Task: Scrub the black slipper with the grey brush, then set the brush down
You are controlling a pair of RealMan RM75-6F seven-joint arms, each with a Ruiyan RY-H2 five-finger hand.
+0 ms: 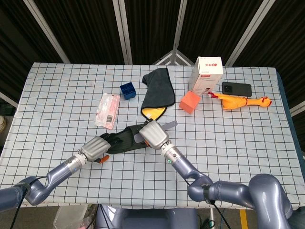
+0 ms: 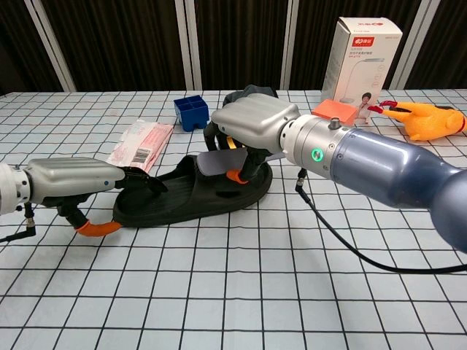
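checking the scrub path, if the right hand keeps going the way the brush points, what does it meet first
Probably the left hand, which holds the heel end of the black slipper. The right hand carries the grey brush over the slipper, pointing that way; depth is uncertain.
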